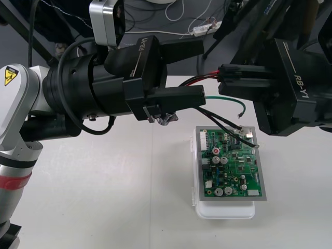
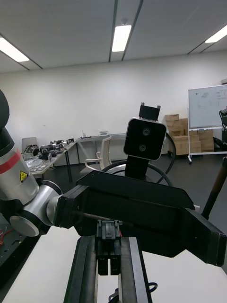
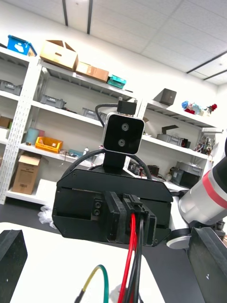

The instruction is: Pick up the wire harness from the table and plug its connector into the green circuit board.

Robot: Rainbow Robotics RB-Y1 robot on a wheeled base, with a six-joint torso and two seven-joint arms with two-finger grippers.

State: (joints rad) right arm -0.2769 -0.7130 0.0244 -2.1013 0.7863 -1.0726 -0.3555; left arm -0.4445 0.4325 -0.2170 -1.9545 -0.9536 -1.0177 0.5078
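The green circuit board (image 1: 232, 165) lies on its white base (image 1: 226, 210) at the table's right. Above it my right gripper (image 1: 229, 78) is shut on the harness's black plug (image 1: 225, 71); in the right wrist view the plug (image 2: 108, 250) sits between my fingers (image 2: 86, 272). Red and black wires (image 1: 199, 79) run left from the plug, passing between the fingers of my open left gripper (image 1: 199, 71). A green wire (image 1: 236, 101) loops toward the board. A crumpled piece of clear plastic shows under the left gripper. In the left wrist view the right gripper (image 3: 127, 215) holds the plug with the wires (image 3: 131, 265) trailing toward me.
Bare table (image 1: 104, 197) stretches left of and in front of the board. Dark floor with cables (image 1: 181, 21) lies beyond the far edge. Both arms crowd the space above the board's far end.
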